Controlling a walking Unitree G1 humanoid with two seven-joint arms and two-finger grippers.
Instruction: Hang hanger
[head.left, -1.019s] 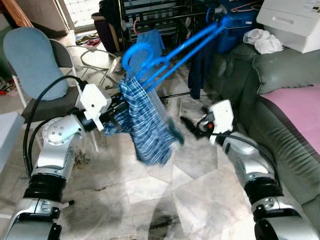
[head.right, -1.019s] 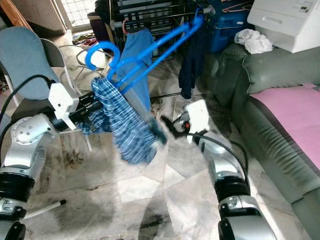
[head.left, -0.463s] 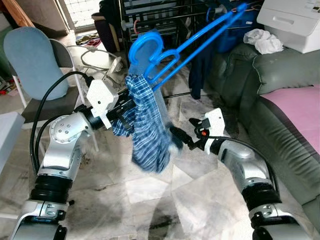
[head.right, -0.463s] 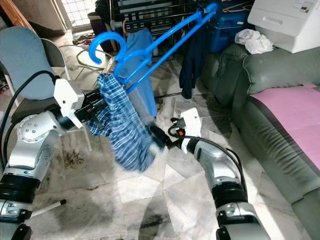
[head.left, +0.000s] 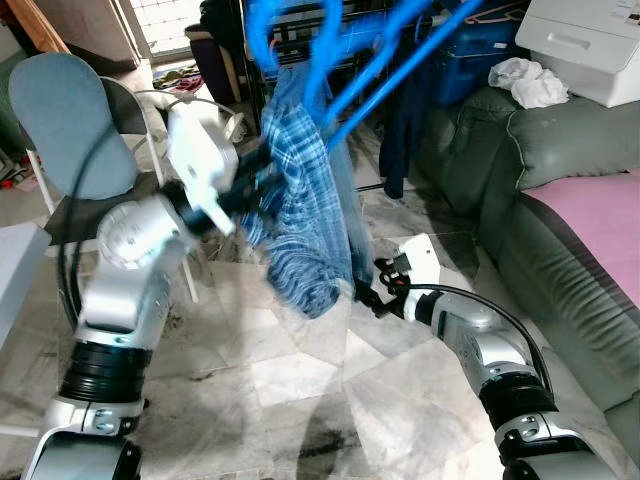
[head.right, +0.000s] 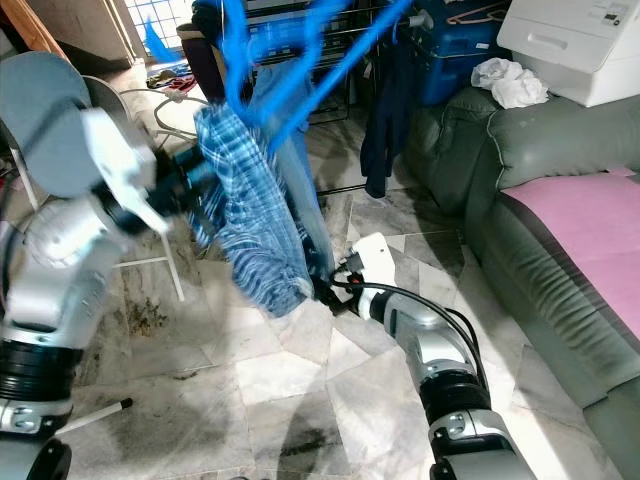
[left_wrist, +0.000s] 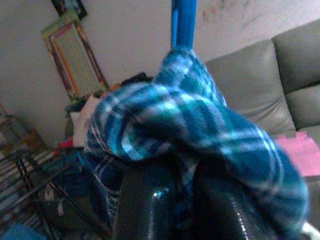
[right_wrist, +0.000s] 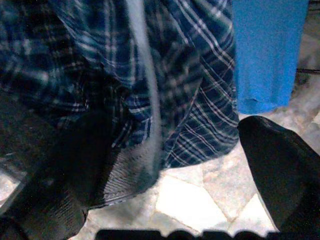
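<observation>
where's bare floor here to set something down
Bare marble floor lies between the two arms, below the plaid cloth, and toward the sofa. It is crowded near the chair and around the drying rack.

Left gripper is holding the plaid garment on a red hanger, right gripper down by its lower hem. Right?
Not quite: the hanger is blue, not red, as the left eye view shows. The rest holds: the left gripper grips the plaid garment, and the right gripper is by its lower hem.
</observation>
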